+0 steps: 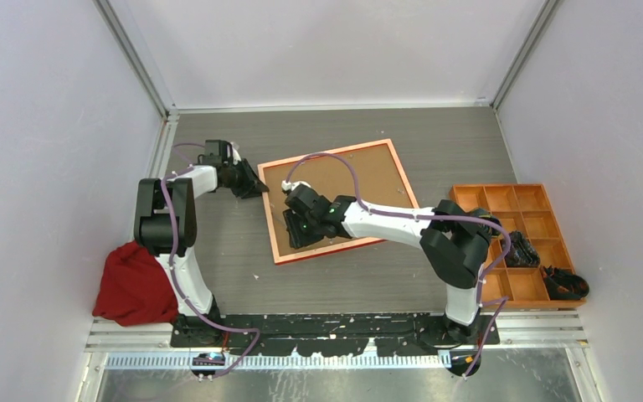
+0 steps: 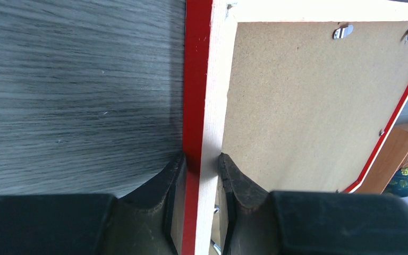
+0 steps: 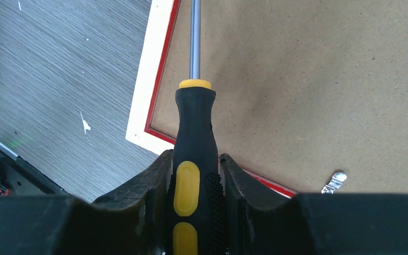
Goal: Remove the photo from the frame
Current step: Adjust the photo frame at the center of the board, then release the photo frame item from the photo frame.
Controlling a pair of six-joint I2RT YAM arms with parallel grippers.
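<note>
The frame lies face down on the table, its brown backing board turned up. The photo is hidden beneath that board. My left gripper is shut on the frame's left rail, one finger on the red outer side and one on the pale inner rim. My right gripper is shut on a black-and-yellow screwdriver. Its steel shaft runs over the board, close to the frame's rim. From above, the right gripper hovers over the frame's near-left part.
An orange compartment tray with dark items stands at the right. A red cloth lies by the left arm's base. Small metal tabs sit on the board's edges. Grey walls enclose three sides.
</note>
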